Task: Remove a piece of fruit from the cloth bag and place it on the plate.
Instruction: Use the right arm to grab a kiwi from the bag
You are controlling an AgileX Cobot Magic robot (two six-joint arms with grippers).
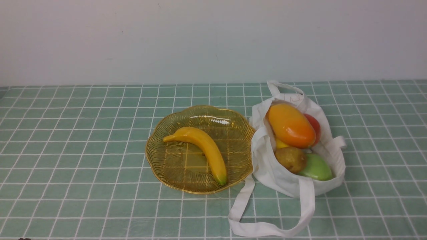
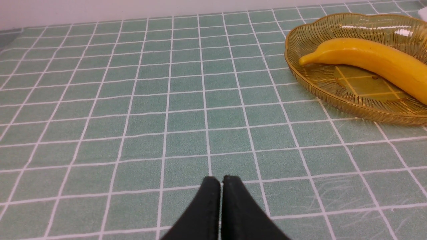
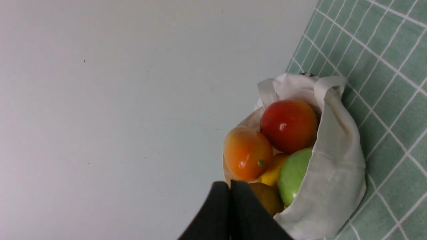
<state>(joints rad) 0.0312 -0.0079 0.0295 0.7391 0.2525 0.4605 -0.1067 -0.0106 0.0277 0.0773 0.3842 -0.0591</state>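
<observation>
The small brownish-yellow fruit (image 1: 291, 159) lies in the open white cloth bag (image 1: 280, 176), under the orange mango (image 1: 290, 125) and beside a green fruit (image 1: 316, 167). It also shows in the right wrist view (image 3: 268, 197), partly behind my right gripper (image 3: 230, 182), which is shut and empty. The amber glass plate (image 1: 186, 115) sits left of the bag and holds a yellow banana (image 1: 203, 149). My left gripper (image 2: 221, 178) is shut and empty over bare cloth, away from the plate (image 2: 300, 75). Neither gripper shows in the front view.
A red fruit (image 3: 288, 125) and a yellow one (image 3: 272, 171) also lie in the bag (image 3: 337, 180). A long strap handle (image 1: 267, 228) trails toward the front edge. A green checked cloth (image 1: 83, 150) covers the table; a pale wall stands behind.
</observation>
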